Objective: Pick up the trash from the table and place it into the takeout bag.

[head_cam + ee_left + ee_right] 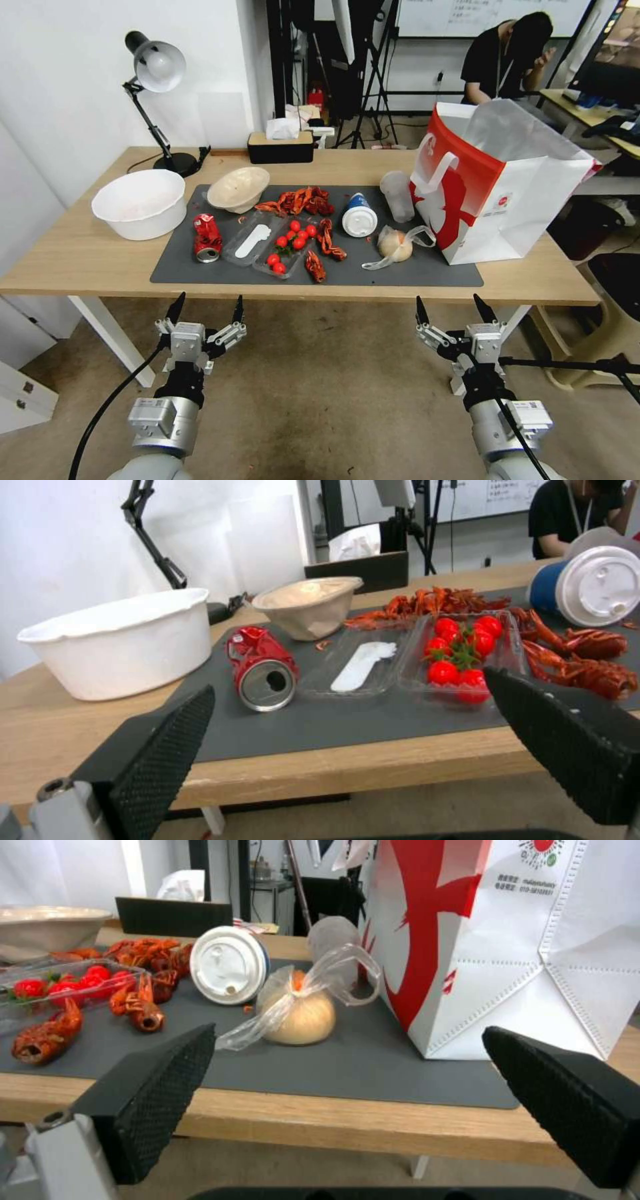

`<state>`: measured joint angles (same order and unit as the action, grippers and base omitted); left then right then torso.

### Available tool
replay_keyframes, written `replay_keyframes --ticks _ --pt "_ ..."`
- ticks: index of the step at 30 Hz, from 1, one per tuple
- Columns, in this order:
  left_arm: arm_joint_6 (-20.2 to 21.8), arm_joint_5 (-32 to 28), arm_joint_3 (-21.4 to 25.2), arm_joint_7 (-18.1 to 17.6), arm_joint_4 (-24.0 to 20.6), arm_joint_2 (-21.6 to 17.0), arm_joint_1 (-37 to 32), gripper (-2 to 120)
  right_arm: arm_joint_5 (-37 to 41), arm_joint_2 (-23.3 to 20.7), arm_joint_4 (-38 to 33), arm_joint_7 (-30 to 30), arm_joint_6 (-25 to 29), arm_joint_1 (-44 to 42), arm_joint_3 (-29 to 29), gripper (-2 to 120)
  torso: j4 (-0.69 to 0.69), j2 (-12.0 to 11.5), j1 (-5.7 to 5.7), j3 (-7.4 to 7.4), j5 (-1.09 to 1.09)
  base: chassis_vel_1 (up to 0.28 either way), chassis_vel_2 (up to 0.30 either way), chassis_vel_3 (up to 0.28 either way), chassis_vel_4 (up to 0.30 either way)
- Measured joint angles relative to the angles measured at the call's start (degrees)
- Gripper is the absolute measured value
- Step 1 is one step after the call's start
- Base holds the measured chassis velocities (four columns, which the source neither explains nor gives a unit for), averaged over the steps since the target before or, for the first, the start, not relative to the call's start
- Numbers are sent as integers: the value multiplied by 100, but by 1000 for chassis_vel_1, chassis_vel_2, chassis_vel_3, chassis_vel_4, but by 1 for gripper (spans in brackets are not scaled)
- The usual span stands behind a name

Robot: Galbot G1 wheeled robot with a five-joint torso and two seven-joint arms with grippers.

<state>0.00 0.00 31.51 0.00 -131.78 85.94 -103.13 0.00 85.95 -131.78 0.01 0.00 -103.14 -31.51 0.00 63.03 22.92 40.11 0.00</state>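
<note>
Head view: both grippers hung spread apart before the table's point(80, 260) near edge; right gripper point(457, 308) lay nearer the knotted bag point(395, 245), takeout bag point(527, 200) just right; left gripper point(207, 308) faced the crushed can point(207, 238).

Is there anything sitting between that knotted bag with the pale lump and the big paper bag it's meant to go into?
Nothing visible lies between them. The knotted clear bag rests on the dark mat right beside the takeout bag, with bare mat between. The bag's tall wall is the one hurdle: the trash must go over it. The right end effector hangs open before the table edge.
</note>
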Motion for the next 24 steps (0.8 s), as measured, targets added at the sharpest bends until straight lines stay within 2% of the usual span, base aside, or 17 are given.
replay_keyframes --ticks 24 --pt "0 0 0 0 0 0 0 100 0 0 0 0 0 0 0 100 0 0 0 0 0 0 0 0 0"
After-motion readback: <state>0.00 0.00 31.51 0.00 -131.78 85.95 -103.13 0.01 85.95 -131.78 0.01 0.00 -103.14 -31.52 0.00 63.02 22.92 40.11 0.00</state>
